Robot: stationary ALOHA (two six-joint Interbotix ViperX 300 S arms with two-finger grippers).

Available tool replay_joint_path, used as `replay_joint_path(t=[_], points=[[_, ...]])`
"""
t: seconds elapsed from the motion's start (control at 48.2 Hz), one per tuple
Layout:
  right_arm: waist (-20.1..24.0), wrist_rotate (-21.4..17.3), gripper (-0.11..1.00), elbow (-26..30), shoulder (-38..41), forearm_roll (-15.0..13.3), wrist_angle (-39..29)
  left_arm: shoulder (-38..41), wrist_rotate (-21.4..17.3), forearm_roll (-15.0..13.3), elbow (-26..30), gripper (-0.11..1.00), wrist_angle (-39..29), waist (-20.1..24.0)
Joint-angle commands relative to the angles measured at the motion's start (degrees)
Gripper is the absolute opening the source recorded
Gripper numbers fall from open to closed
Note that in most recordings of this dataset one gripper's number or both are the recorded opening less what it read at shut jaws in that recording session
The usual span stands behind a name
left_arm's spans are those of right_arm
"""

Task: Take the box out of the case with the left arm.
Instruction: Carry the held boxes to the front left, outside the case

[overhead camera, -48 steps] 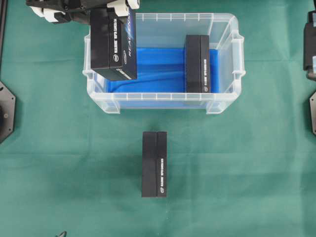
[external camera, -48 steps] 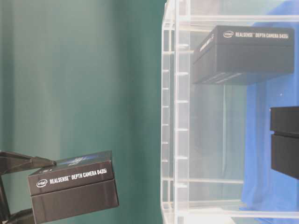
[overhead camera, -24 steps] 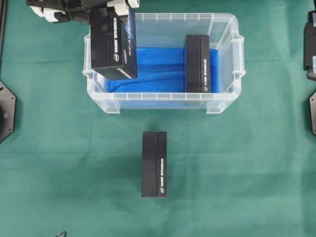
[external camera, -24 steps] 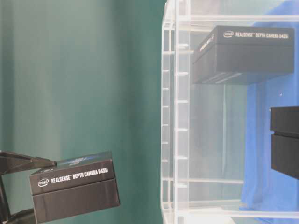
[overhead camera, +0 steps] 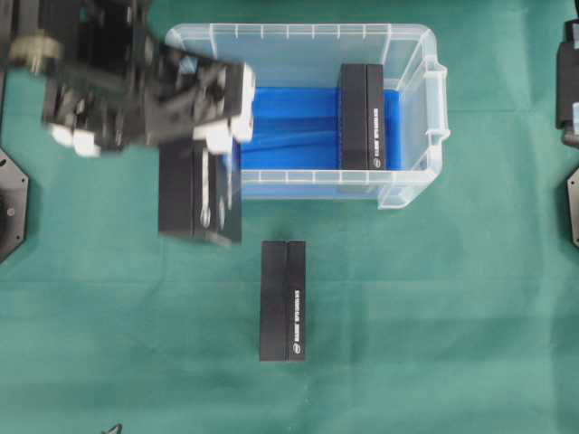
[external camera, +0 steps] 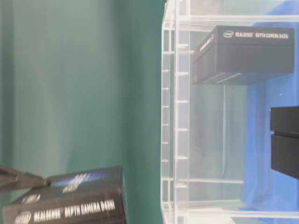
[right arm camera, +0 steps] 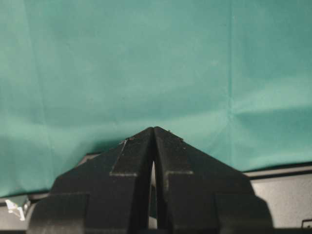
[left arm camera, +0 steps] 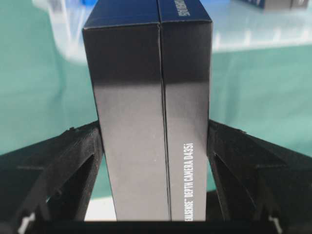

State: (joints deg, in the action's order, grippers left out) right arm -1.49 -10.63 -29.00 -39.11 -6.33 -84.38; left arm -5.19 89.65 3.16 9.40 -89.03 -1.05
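1. The box (overhead camera: pixel 199 192) is being held clear of the case (overhead camera: pixel 412 108), out over the green cloth (overhead camera: pixel 434 307) just in front of the bin's near-left corner; in the overhead view its far end is being covered by the arm.
2. It is being gripped on its two long sides by the left gripper (left arm camera: pixel 155 146), whose black fingers (left arm camera: pixel 73 161) are being pressed flat against either face, white lettering running along the right-hand face.
3. From table level the same box (external camera: pixel 70 200) is being seen low at the left, blurred, outside the clear wall of the case (external camera: pixel 175 116).
4. The left arm (overhead camera: pixel 118 86) is being shown smeared in the overhead view, white fittings showing at its edges, stretched over the bin's left end.
5. Inside the case a second black box (overhead camera: pixel 362 117) is being left standing on the blue lining (overhead camera: pixel 289 127), toward the right end.
6. A third black box (overhead camera: pixel 283 300) is being seen lying on the cloth, in front of the case and well apart from it, near the held box but not touching it.
7. The right gripper (right arm camera: pixel 153 146) is being kept with its tips pressed together on nothing, only cloth below it.
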Motion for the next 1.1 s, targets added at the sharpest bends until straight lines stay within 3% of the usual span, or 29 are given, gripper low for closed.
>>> replay_joint_path(t=[0.0, 0.187, 0.436, 0.767, 1.078], points=[[-0.1, -0.1, 0.02, 0.5, 0.2, -0.2, 0.1, -2.2, 2.6, 0.5, 0.3, 0.63, 0.3, -3.6], [-0.1, -0.1, 0.02, 0.5, 0.5, -0.1, 0.0, -2.0, 9.3, 0.5, 0.4, 0.63, 0.3, -10.5], [-0.1, -0.2, 0.02, 0.5, 0.5, -0.1, 0.0, -1.1, 17.1, 0.5, 1.3, 0.63, 0.4, -16.5], [-0.1, -0.2, 0.02, 0.5, 0.4, 0.2, 0.0, -1.0, 17.8, 1.3, 0.8, 0.63, 0.4, -17.2], [-0.1, -0.2, 0.02, 0.5, 0.5, 0.2, 0.0, -0.8, 18.0, 1.3, -4.0, 0.63, 2.7, -17.2]])
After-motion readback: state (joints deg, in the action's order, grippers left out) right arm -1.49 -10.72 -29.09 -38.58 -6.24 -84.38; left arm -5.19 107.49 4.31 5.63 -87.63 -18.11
